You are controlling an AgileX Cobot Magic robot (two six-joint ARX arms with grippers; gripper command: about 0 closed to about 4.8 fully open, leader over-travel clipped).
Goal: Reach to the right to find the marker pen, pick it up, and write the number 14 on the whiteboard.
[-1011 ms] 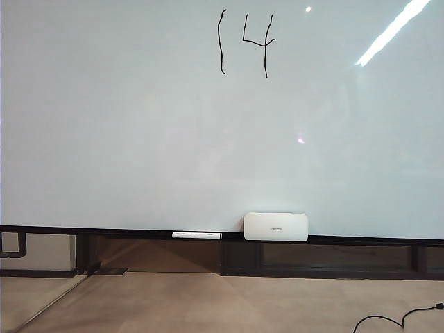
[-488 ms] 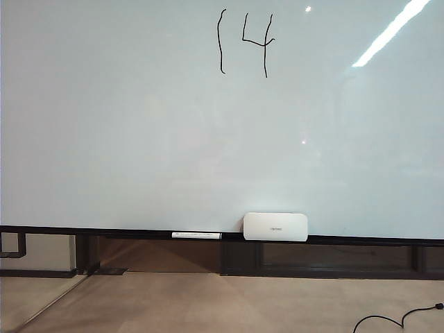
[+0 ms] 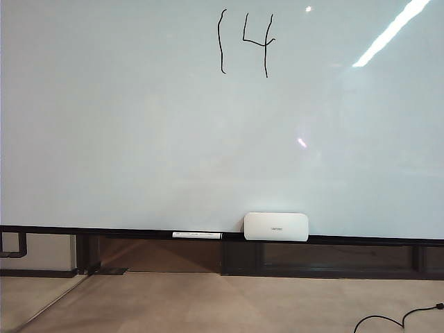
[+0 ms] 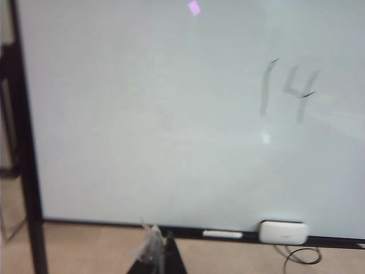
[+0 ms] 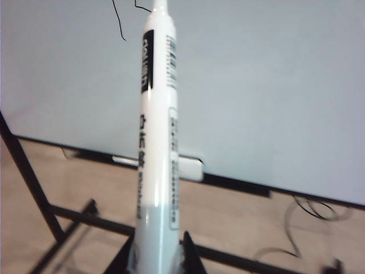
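My right tool (image 5: 158,251) grips the marker (image 5: 157,131), pointing it at the whiteboard (image 3: 139,139). The 14 (image 3: 244,43) sits high on the board. My left tool (image 4: 157,254) is empty; I can't tell its opening. Neither shows in exterior view.

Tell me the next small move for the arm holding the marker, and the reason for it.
Probably carry the marker pen back down toward the dark rail and set it there. The number 14 already stands complete on the whiteboard, and the right gripper is shut on the pen, away from the board. The left gripper looks empty.
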